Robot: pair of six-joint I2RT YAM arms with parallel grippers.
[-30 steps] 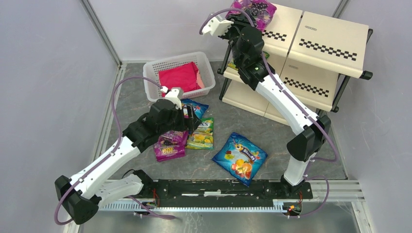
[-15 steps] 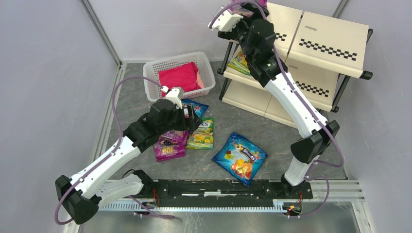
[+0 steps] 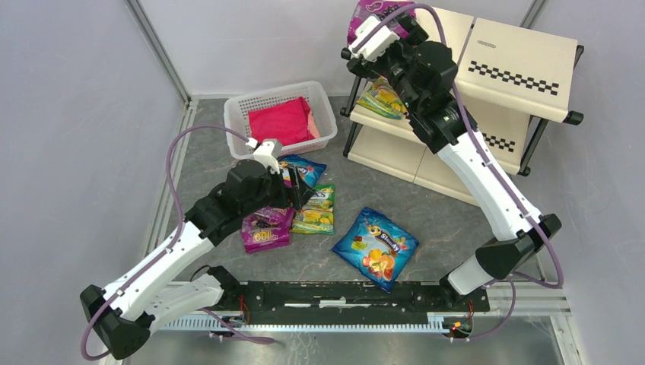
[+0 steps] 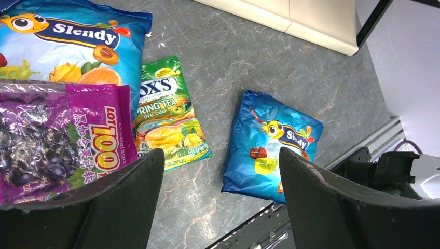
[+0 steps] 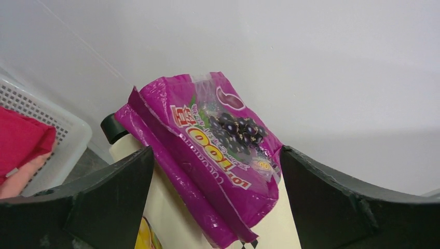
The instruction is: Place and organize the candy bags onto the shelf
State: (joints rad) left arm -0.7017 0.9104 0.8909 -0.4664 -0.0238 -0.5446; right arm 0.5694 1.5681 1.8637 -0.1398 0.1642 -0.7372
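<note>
Right gripper [image 5: 217, 153], released, faces the purple bag [image 5: 207, 129] on the shelf [image 3: 517, 53] (partly hidden from above); left gripper [image 4: 222, 153] likewise released.

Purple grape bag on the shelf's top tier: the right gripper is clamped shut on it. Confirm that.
Not clamped. The purple grape bag does lie on the shelf's top tier, but the right gripper is open, its jaws spread wide. The right wrist view shows it.

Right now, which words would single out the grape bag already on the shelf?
Go to the cream shelf at back right, top tier, left corner. The magenta grape bag lies there; its twin lies on the table, and the lemon bag sits a tier lower.
</note>
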